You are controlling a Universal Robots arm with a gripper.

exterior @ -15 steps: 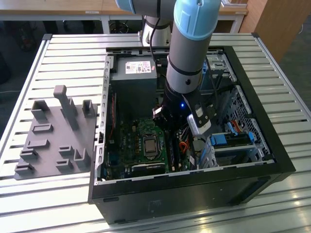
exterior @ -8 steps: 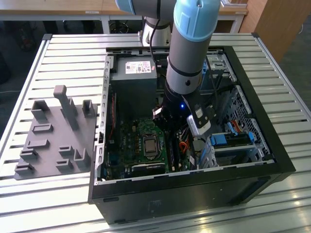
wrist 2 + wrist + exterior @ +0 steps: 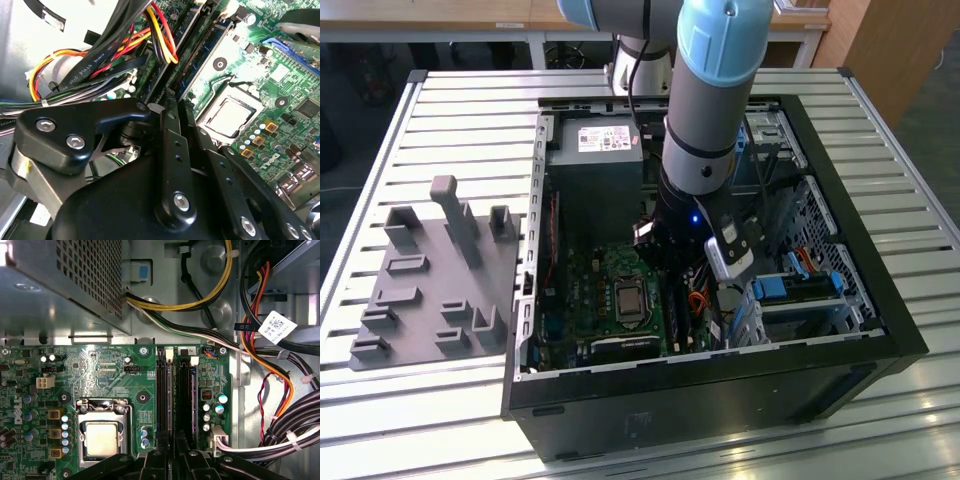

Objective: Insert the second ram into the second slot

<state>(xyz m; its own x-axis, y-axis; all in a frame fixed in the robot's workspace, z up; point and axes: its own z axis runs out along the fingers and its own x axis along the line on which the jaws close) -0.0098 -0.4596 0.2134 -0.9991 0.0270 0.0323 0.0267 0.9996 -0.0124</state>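
1. Reaching down from the far edge of the worktop (image 3: 470,110), the arm (image 3: 705,110) stood inside an open case (image 3: 720,385) that lay on its side over the middle of the worktop and toward the exterior view's right.
2. The gripper (image 3: 177,106) was narrow. In both wrist views its black fingers (image 3: 155,462) sat close together, pinched on the near end of the ram (image 3: 170,385).
3. The ram stood on edge in a slot (image 3: 162,405) on the green board (image 3: 90,370), with its length running away from the gripper. In the second wrist view it showed as a thin dark blue-green strip (image 3: 202,52).
4. A second slot (image 3: 187,395) lay parallel and just beside it, on the side away from the CPU socket (image 3: 102,437). White clips capped the far ends of both slots.
5. The CPU socket sat near the slots, with its metal lid showing.
6. A bundle of red, orange, yellow and black cables (image 3: 260,365) ran beside the board, past the slots.
7. The grey power supply (image 3: 595,165) filled the case's far corner on the exterior view's left.
8. Blue clips (image 3: 775,290) sat in the drive bay on the case's side toward the exterior view's right.
9. A grey tray (image 3: 430,290) with upright pegs lay near the worktop's edge on the exterior view's left, well apart from the gripper.
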